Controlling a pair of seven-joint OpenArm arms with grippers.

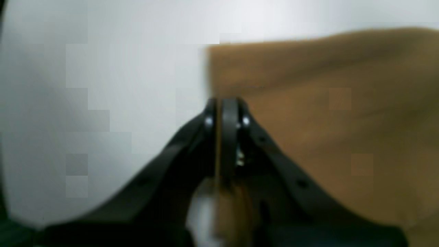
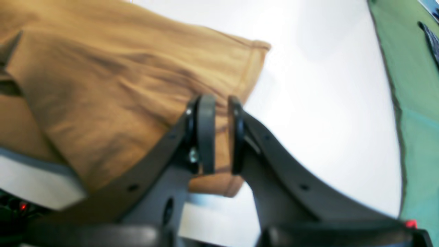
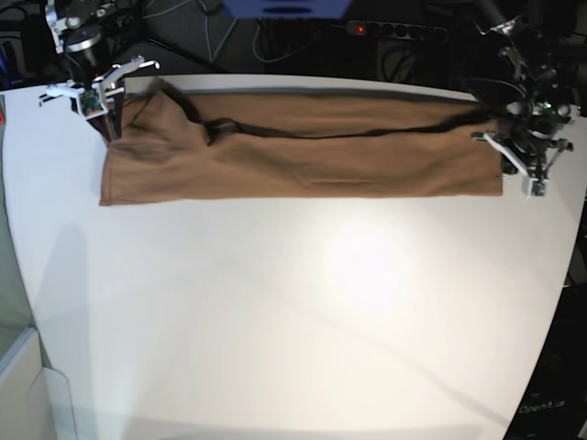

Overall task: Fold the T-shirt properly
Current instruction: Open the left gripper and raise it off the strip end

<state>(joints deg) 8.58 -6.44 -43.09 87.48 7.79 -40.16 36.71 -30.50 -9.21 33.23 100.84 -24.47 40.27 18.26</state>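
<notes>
The brown T-shirt point(image 3: 303, 156) lies stretched in a long band across the far part of the white table point(image 3: 293, 312). My left gripper point(image 3: 503, 154) is at its right end. In the left wrist view the gripper point(image 1: 223, 103) is shut, with a thin sliver of the T-shirt point(image 1: 325, 113) pinched between its fingers. My right gripper point(image 3: 111, 117) is at the shirt's left end. In the right wrist view the gripper point(image 2: 221, 133) stands narrowly apart, closed on a thick fold of the T-shirt point(image 2: 113, 89) near a hemmed edge. The neck tag is hidden.
The table's far edge runs just behind the shirt. A power strip point(image 3: 394, 30) and cables lie beyond it. A green surface point(image 2: 418, 103) borders the table beside my right gripper. The table's curved right edge point(image 3: 570, 275) is near my left arm.
</notes>
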